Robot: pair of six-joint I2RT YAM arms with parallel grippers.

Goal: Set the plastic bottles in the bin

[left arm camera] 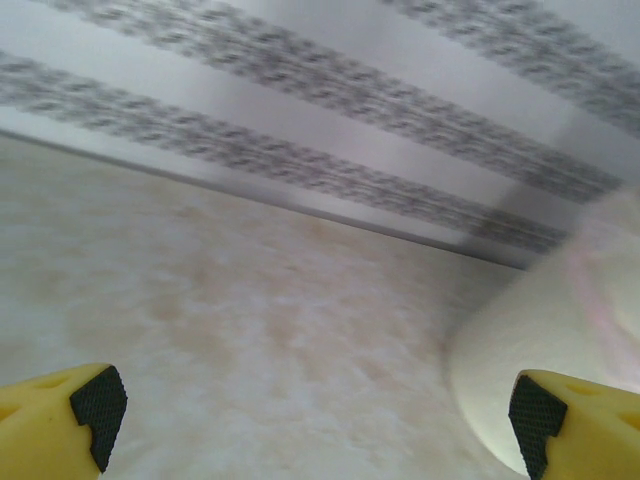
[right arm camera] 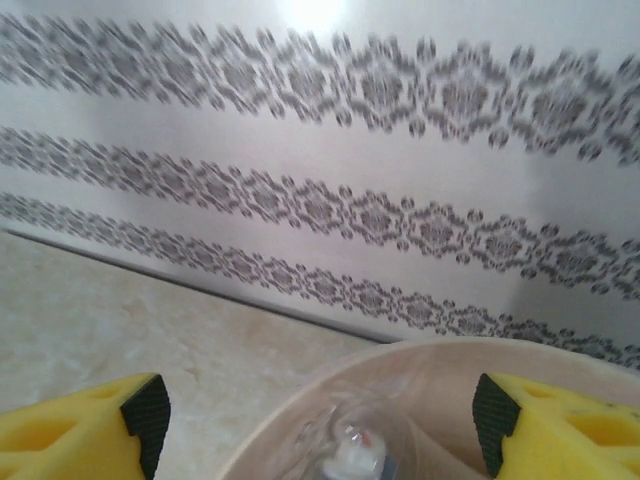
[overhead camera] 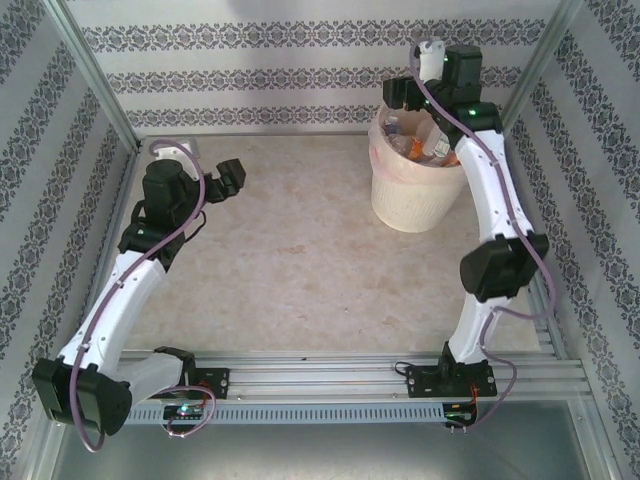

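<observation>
The cream bin [overhead camera: 415, 195] stands at the back right of the table, its pinkish bag holding several crushed plastic bottles [overhead camera: 425, 145]. My right gripper [overhead camera: 408, 92] hovers over the bin's far rim, open and empty; between its yellow fingers [right arm camera: 85, 430] the right wrist view shows the bin's rim [right arm camera: 400, 360] and a clear bottle with a white cap [right arm camera: 350, 455] inside. My left gripper [overhead camera: 228, 180] hangs open and empty above the table at the back left. Its fingers [left arm camera: 60, 415] frame bare tabletop, with the bin's wall [left arm camera: 520, 340] at right.
Patterned walls close in the table at the back and on both sides, with metal posts in the back corners. An aluminium rail [overhead camera: 330, 375] along the near edge carries both arm bases. The beige tabletop [overhead camera: 290, 250] spreads between the arms.
</observation>
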